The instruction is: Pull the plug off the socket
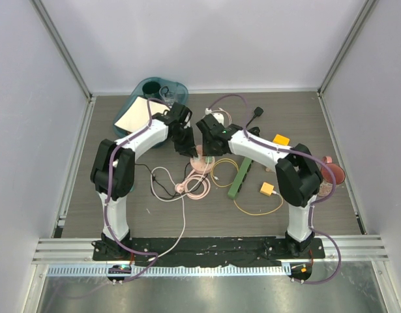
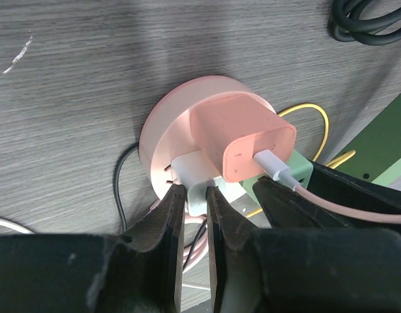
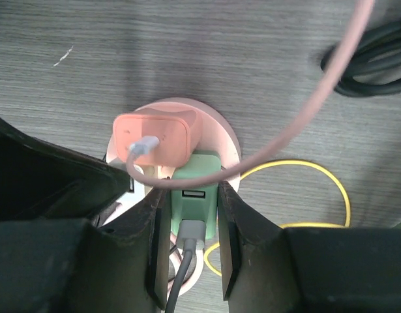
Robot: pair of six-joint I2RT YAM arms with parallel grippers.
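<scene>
Socket: I see the round pink socket [image 2: 162,127] mid-table, plugs still in, a pink charger [image 2: 242,140] on top.
Room: bare table [image 2: 70,98] shows far and left of it. The yellow cable [image 3: 337,189], black cable [image 3: 376,59] and green power strip [image 1: 240,177] crowd its right.
Left claw [image 2: 195,195]: narrow, pinching the white plug [image 2: 190,168].
Right claw [image 3: 190,195]: narrow, fingers pressed on both sides of the green plug [image 3: 195,176], with its grey lead [image 3: 180,274] running out between them.
Crowding: my two claws sit just beside each other.

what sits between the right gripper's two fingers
A green plug with a grey cable plugged in fills the gap, seen in the right wrist view.
</scene>
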